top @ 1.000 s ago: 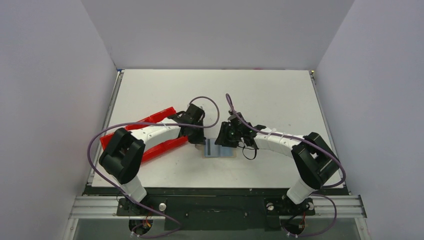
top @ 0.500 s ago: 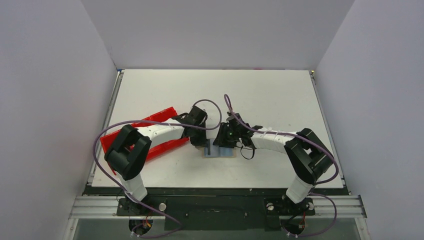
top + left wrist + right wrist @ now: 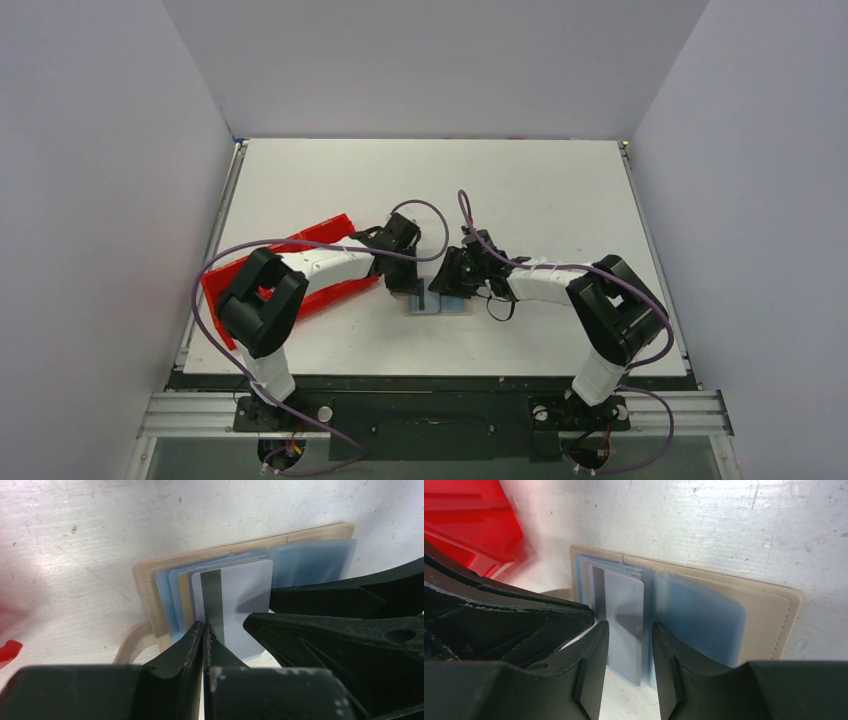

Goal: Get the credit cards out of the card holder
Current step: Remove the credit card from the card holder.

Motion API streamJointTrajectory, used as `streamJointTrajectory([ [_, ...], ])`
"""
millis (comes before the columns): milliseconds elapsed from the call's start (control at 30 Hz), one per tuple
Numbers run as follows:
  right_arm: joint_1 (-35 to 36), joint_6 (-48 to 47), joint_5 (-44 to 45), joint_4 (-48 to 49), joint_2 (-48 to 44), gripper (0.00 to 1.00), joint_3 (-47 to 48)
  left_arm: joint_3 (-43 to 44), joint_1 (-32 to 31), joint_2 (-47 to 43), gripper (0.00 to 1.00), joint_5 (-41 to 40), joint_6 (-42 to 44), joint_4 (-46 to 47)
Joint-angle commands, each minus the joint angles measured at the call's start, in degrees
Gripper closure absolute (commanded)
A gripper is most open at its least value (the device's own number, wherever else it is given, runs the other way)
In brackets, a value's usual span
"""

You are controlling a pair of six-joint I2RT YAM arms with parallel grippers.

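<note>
The card holder (image 3: pixel 445 305) is an open beige wallet with blue clear sleeves, lying flat between my arms. It also shows in the left wrist view (image 3: pixel 146 577) and the right wrist view (image 3: pixel 769 611). A pale bluish-white card (image 3: pixel 246 597) with a dark stripe sticks out of a sleeve, and a tan card edge (image 3: pixel 184 600) shows beside it. My left gripper (image 3: pixel 204 626) is shut, its tips resting at the card's striped end. My right gripper (image 3: pixel 630 632) is open, its fingers on either side of the same card (image 3: pixel 624 605).
A red tray (image 3: pixel 325 230) lies left of the holder, partly under my left arm, and shows in the right wrist view (image 3: pixel 464 520). The two grippers (image 3: pixel 418 290) (image 3: pixel 452 283) are nearly touching over the holder. White walls enclose the table on three sides.
Both grippers have closed in on the card holder. My left arm has reached further right and my right gripper has come down around the card in the holder's left half.
</note>
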Motion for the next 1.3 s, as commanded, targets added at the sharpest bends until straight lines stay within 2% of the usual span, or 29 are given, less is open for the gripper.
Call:
streamJointTrajectory([
  [0,-1.06,1.71,-2.35,6.18,1.44,0.66,-2.02,2.23,-1.09,2.37,1.0,-0.16,-0.53,0.56],
  [467,-6.05,6.8,-9.5,19.08,1.28,0.67,-8.95,3.35,-1.53,5.4,1.0,-1.76,-2.45,-1.25],
  [700,-7.74,13.18,-13.16,31.61,3.05,0.75,-13.4,3.06,-1.42,5.45,1.0,-1.87,-2.8,-1.35],
  [933,-8.2,16.68,-14.29,39.09,5.95,0.78,-14.91,2.91,-1.45,5.36,1.0,-1.84,-2.89,-1.11],
  [1267,-8.85,19.43,-14.8,44.33,8.18,0.93,-16.38,2.14,-1.49,4.79,1.0,-1.47,-3.06,-0.75],
])
